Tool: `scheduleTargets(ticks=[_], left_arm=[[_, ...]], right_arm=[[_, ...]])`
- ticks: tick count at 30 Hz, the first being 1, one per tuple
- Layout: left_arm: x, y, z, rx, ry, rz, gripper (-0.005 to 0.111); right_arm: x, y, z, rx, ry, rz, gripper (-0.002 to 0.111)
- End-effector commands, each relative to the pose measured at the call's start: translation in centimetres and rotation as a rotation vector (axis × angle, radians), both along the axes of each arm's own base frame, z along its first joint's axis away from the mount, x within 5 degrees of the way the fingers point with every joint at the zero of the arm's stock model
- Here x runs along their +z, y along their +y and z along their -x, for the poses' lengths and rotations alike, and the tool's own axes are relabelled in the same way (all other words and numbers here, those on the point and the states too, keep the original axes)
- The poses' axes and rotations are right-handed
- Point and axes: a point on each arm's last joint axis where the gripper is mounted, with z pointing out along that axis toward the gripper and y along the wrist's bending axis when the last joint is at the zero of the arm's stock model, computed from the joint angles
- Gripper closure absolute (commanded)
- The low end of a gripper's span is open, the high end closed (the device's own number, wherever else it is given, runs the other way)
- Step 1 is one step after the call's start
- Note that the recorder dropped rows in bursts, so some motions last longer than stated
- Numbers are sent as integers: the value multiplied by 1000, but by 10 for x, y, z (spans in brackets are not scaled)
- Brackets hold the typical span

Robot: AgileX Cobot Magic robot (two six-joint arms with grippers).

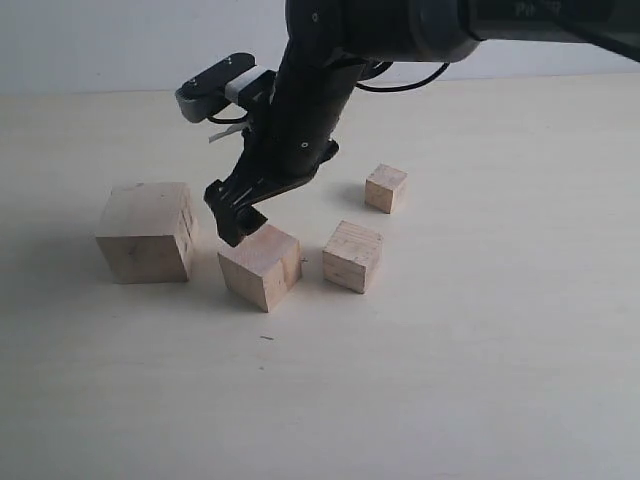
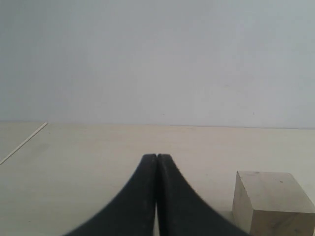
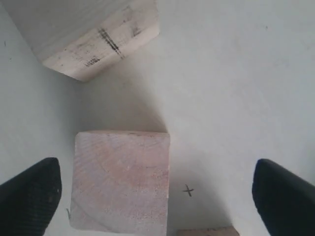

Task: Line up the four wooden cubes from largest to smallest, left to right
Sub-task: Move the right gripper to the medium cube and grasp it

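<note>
Four pale wooden cubes stand on the table: the largest cube (image 1: 148, 232), a second cube (image 1: 262, 265), a third cube (image 1: 352, 256) and the smallest cube (image 1: 385, 188) farther back. My right gripper (image 1: 243, 216) reaches across from the right and hangs open just over the second cube's back left corner. In the right wrist view the second cube (image 3: 120, 179) lies between the spread fingers of that gripper (image 3: 157, 196), close to one of them, and the largest cube (image 3: 98, 37) shows its dark mark. My left gripper (image 2: 156, 157) is shut and empty, high over the table.
A small dark cross mark (image 3: 188, 190) is on the tabletop (image 1: 480, 350) beside the second cube. A sliver of the third cube (image 3: 206, 231) shows at the right wrist view's edge. A grey wall (image 2: 157, 59) rises behind the table.
</note>
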Motion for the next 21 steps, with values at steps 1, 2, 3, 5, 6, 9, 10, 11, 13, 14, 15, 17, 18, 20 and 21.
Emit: scheduleTargets(ticks=[1,2,3,5,6,9,10,11,13,14,15,17,18,20,21], left_arm=[[0,0,0,1,-7,9,104],[0,0,0,1,-7,9,104],[0,0,0,1,-7,9,104],[0,0,0,1,-7,9,104],[0,0,0,1,-7,9,104],[0,0,0,1,-7,9,104],[0,0,0,1,-7,9,104],[0,0,0,1,-7,9,104],[0,0,0,1,-7,9,104],[0,0,0,1,-7,9,104],[0,0,0,1,-7,9,104],[0,0,0,1,-7,9,104],[0,0,0,1,-7,9,104],[0,0,0,1,-7,9,104],[0,0,0,1,-7,9,104]], right_arm=[[-8,3,2,-11,33,-5,8],[-10,3,2,-12,42,-1,8],[-12,5,5,-4,48,5,8],[-18,6,6,7,56,28,8],[-22,8,8,11,65,31,8],[-31,13,14,38,68,52,8],[-34,15,15,48,68,61,8],[-37,16,16,59,62,73,8],[-41,16,17,66,59,86,8],[-44,16,16,73,51,99,8],[-45,15,15,77,39,111,8],[-47,13,13,86,21,132,10],[-49,13,13,89,17,139,12],[-52,13,12,95,17,146,22],[-54,13,12,99,19,150,28]])
